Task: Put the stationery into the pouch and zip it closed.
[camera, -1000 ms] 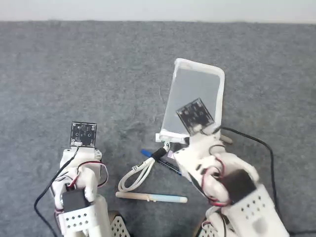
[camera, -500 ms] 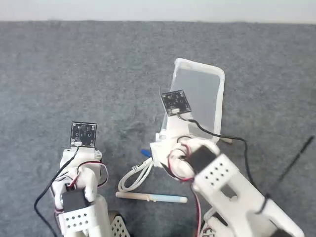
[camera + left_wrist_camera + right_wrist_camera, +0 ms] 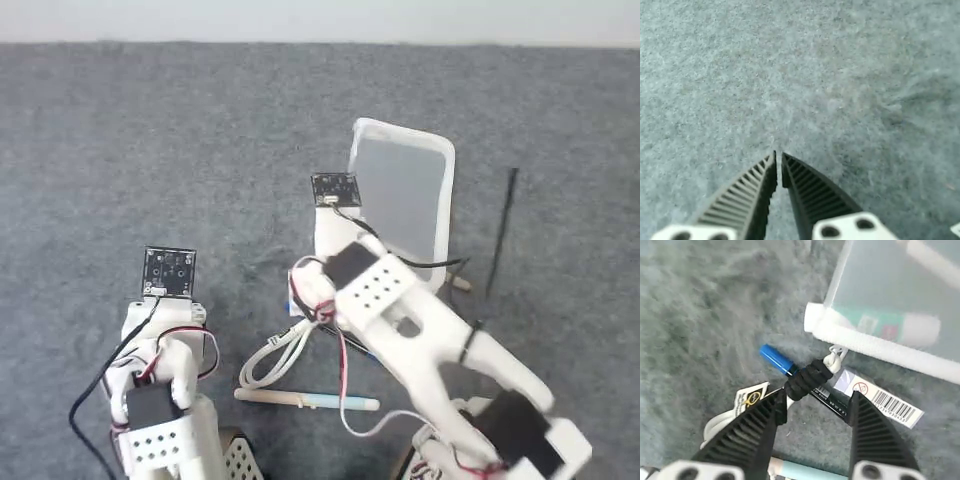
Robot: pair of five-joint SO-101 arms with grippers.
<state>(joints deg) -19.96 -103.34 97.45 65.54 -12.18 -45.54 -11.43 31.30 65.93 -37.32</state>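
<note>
Stationery lies loose on the grey worktop (image 3: 150, 150) at about 6 o'clock from the mouth of the translucent pouch (image 3: 400, 195). The pouch sits toward 1 o'clock of the worktop's middle, its long axis running 12 to 6 and its zip end facing the arms. In the right wrist view a stick-shaped item (image 3: 890, 326) shows through the pouch wall, so part of the job looks done. The right end effector (image 3: 817, 402) is released, its jaws spread wide on either side of the dark barrel of the blue-capped pen (image 3: 776, 360). The pen lies directly beneath it and slants across the gap rather than square to the closing line. A white cord (image 3: 275, 360) bound with a black wrap (image 3: 807, 378) crosses the pen just beside the cap, and a barcode label (image 3: 880, 401) lies near the barrel. Closing here would probably want a slight wrist turn, and it risks catching the wrap along with the pen. A second, pale pen (image 3: 308, 400) rests along a 9-to-3 line at 6 o'clock of the cord, apart from it. In the high view the right arm (image 3: 400, 310) covers the blue-capped pen and is plainly the nearer. The left arm (image 3: 165, 370) stands well apart toward 8 o'clock, and the left end effector (image 3: 778, 159) is clenched on nothing above bare worktop.
</note>
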